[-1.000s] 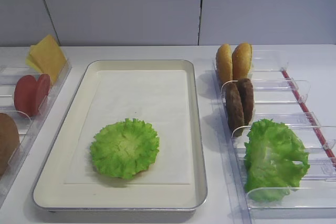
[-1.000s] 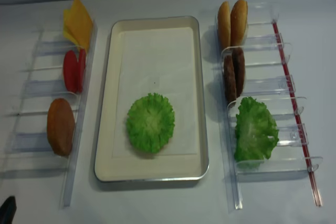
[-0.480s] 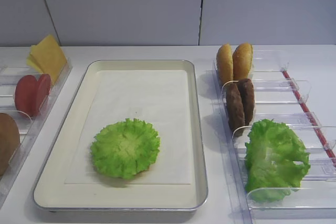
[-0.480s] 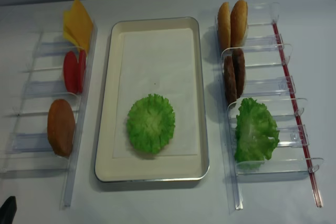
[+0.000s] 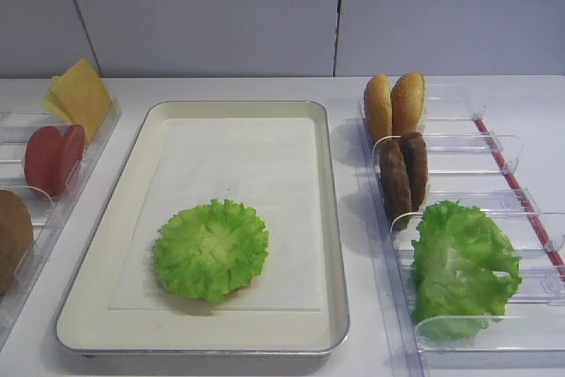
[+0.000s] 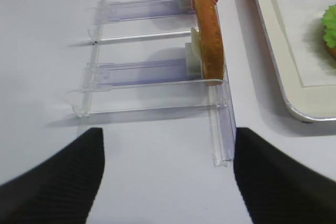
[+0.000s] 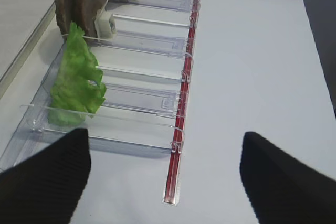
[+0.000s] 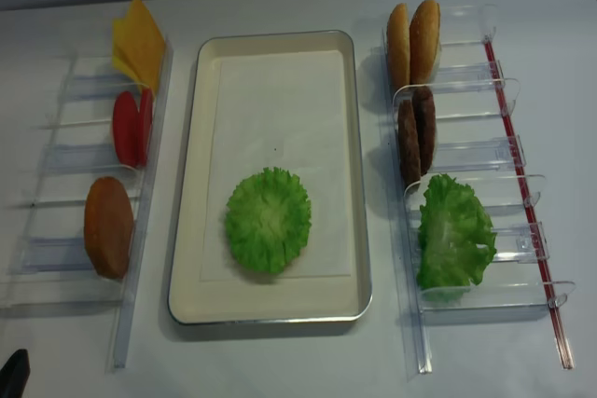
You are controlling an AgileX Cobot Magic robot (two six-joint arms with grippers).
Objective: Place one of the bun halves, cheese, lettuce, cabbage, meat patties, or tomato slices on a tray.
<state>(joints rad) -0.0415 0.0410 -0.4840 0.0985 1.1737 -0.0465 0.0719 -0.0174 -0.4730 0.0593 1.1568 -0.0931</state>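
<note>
The round frilly lettuce [image 5: 210, 249] [image 8: 268, 220] lies flat on the near half of the cream tray [image 5: 238, 152] [image 8: 275, 100]. Bun halves [image 5: 394, 105] and meat patties [image 5: 403, 174] stand on edge in the right bins. Cheese [image 5: 79, 96], tomato slices [image 5: 55, 156] and another bun half [image 8: 108, 226] [image 6: 209, 40] sit in the left bins. My left gripper [image 6: 168, 182] is open over bare table in front of the left bins. My right gripper [image 7: 165, 182] is open over bare table near the right bins' front end. Neither holds anything.
A heaped bunch of green leaves [image 5: 461, 267] [image 7: 76, 85] fills the nearest right bin. Clear plastic bins [image 8: 466, 160] flank the tray on both sides; a red strip [image 7: 181, 129] runs along the right row. The tray's rim [image 6: 294, 103] lies right of the left gripper.
</note>
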